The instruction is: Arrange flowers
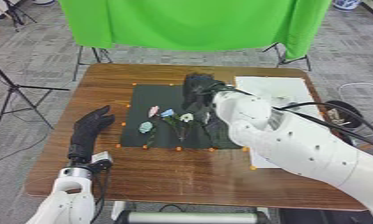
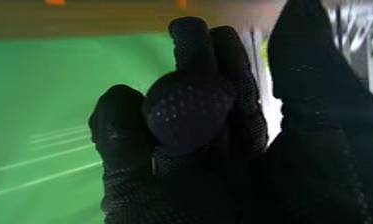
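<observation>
In the head view, a pink flower point(image 1: 153, 111), blue flower point(image 1: 167, 113), white flower point(image 1: 186, 117) and pale teal flower point(image 1: 146, 127) lie with green stems on a dark mat point(image 1: 134, 100). My right hand point(image 1: 198, 91) is over the mat's upper right part, just beyond the white flower, and hides what lies beneath. My left hand point(image 1: 92, 127) is held open above the table, left of the mat. In the right wrist view, my right hand point(image 2: 200, 145) has its fingers relaxed, one bent towards the camera; no held thing can be made out.
The brown table point(image 1: 156, 175) has orange markers around the mat. A white sheet point(image 1: 285, 85) lies at the right, partly under my right arm. A round dark container point(image 1: 342, 115) stands beyond the right edge. Green cloth point(image 1: 196, 25) hangs behind the table.
</observation>
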